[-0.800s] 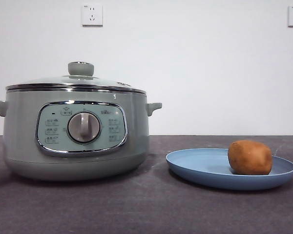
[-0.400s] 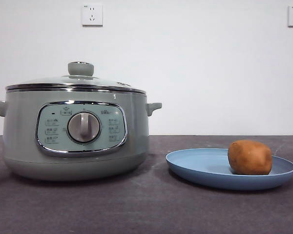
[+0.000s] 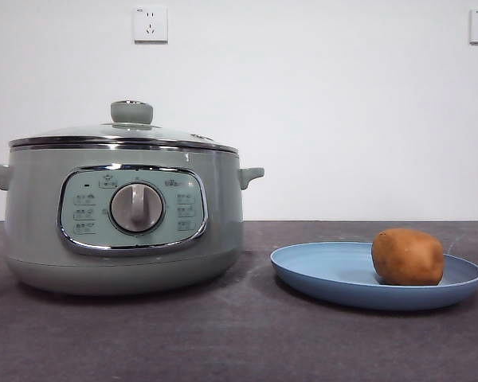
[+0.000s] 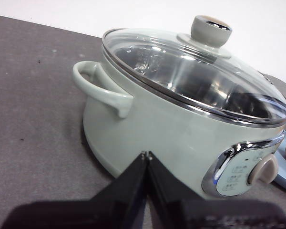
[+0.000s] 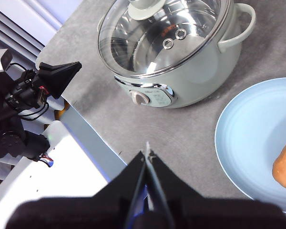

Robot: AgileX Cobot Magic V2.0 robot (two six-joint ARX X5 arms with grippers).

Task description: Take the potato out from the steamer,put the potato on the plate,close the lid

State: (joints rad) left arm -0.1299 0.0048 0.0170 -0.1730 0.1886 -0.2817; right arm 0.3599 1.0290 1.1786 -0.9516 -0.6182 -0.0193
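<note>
My front camera sits low, about table height, facing level at the steamer (image 3: 123,219)'s control panel, near and large, with the plate (image 3: 334,274) beside it. My left wrist camera looks from close beside the steamer (image 4: 181,129), angled down across its lid (image 4: 195,71). My right wrist camera looks steeply down from well above the steamer (image 5: 174,57). All 3 views share steamer and plate.

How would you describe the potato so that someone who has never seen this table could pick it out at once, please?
Start at the large sage-green steamer with its glass lid on. Beside it on the dark table lies a wide, shallow light blue plate. The potato rests on that plate, towards the side away from the steamer: a rounded, matte orange-brown lump, the only thing on the plate.
</note>
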